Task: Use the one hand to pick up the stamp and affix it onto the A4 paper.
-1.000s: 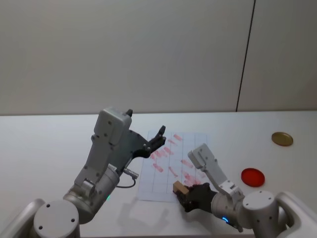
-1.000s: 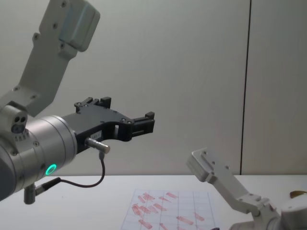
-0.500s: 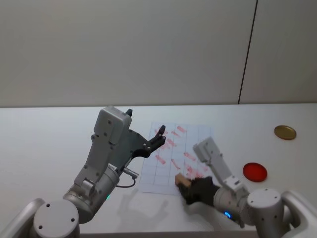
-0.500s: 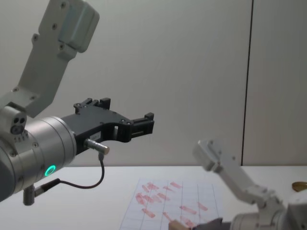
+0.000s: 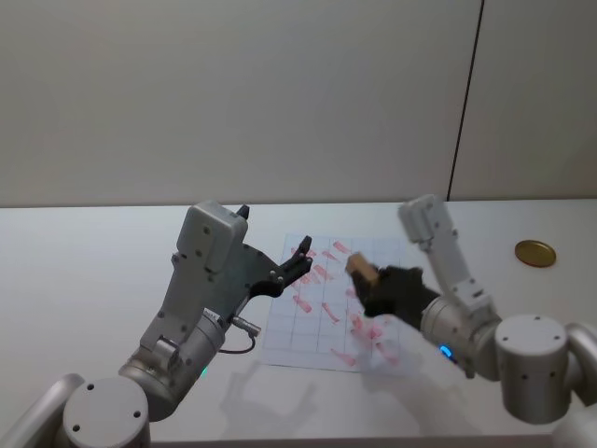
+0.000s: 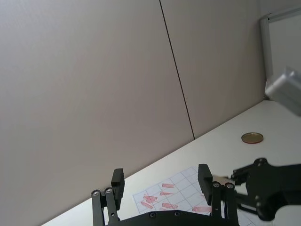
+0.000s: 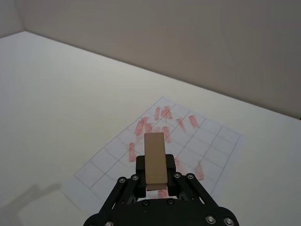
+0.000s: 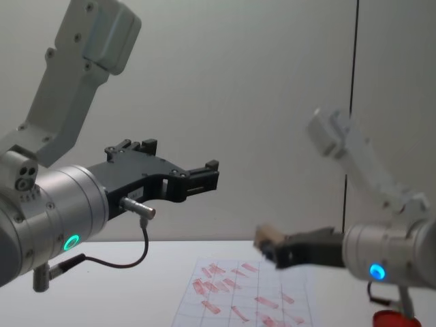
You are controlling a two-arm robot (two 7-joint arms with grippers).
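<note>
The stamp [image 5: 361, 271], a small tan wooden block, is held in the air above the A4 paper [image 5: 300, 329]. My right gripper [image 5: 375, 281], the small black one on the white jointed arm, is shut on it. In the right wrist view the stamp [image 7: 155, 158] sticks out past the right gripper [image 7: 155, 182], over the paper [image 7: 107, 165] with its grid and red marks. From the chest, the stamp [image 8: 267, 238] and right gripper [image 8: 277, 251] hang well above the sheet [image 8: 235, 301]. My left gripper [image 5: 300, 258], large and black, hovers open over the paper's left side.
A gold disc [image 5: 534, 252] lies on the white table at the far right. A red disc [image 8: 388, 319] shows at the chest view's lower right edge. The left gripper [image 6: 161, 174] and its arm stand raised on the left.
My right gripper has risen from the paper's near edge, carrying the stamp up and farther out over the sheet. The left arm has stayed still.
</note>
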